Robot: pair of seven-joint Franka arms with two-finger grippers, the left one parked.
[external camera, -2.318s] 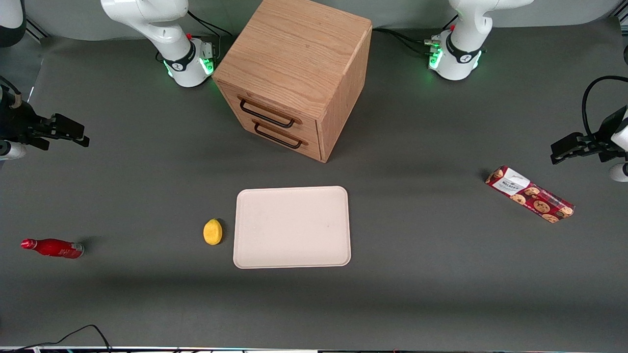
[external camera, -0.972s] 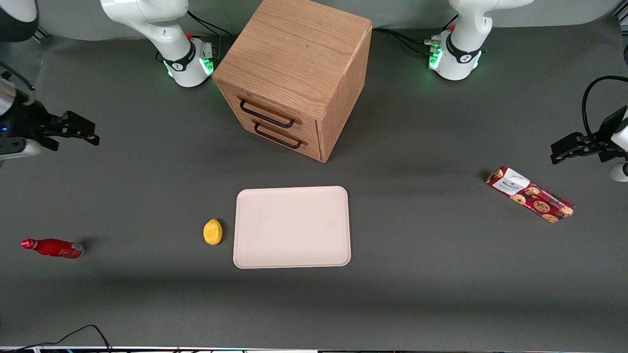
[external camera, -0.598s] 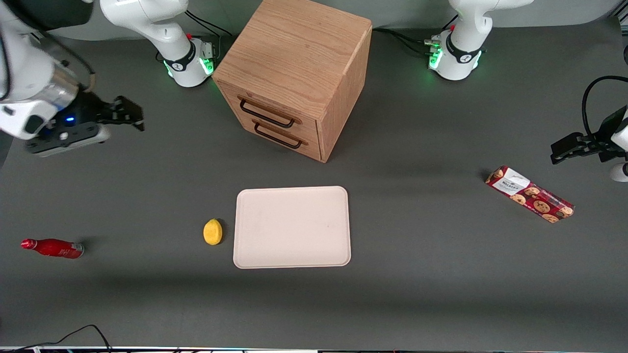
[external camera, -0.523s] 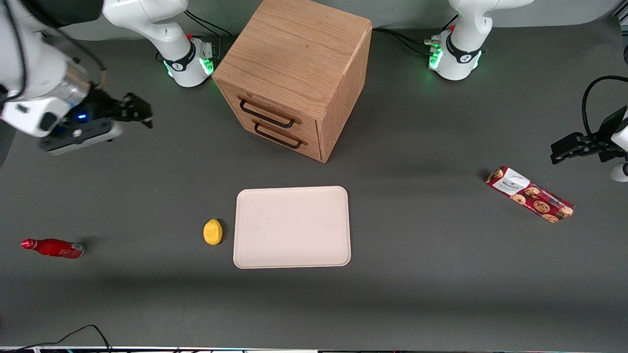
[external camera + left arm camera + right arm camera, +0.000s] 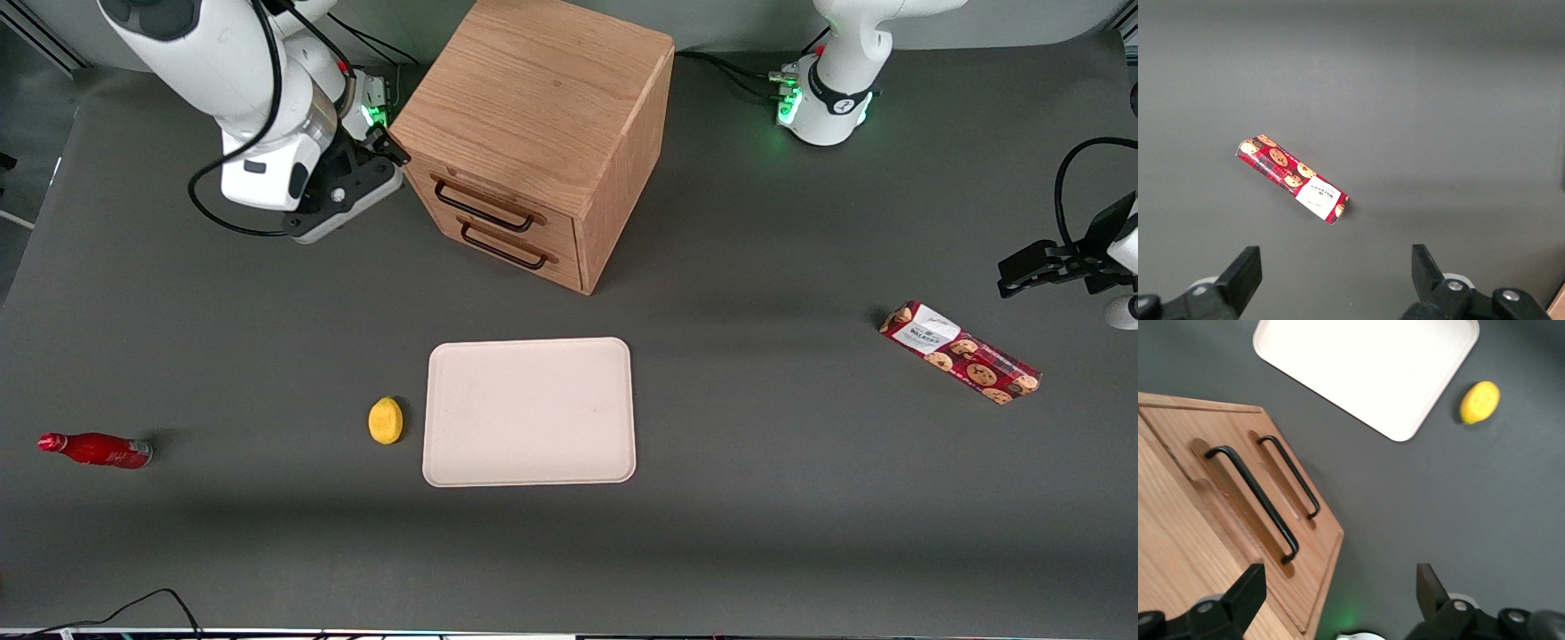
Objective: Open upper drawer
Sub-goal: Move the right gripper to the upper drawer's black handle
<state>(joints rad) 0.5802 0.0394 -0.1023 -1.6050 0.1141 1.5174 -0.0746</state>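
The wooden cabinet (image 5: 533,133) stands on the dark tabletop (image 5: 756,533). Its upper drawer (image 5: 487,203) is shut, and its black handle (image 5: 1253,502) sits just above the lower drawer's handle (image 5: 1290,475). The tool (image 5: 387,147) hangs close beside the cabinet's upper corner, touching nothing. Its fingers (image 5: 1245,590) are spread wide and hold nothing. A cream tray (image 5: 529,412) and a lemon (image 5: 385,420) lie nearer the front camera.

Tray (image 5: 530,412) beside lemon (image 5: 385,420) — bottle (image 5: 95,449), cookie pack (image 5: 959,352) apart.
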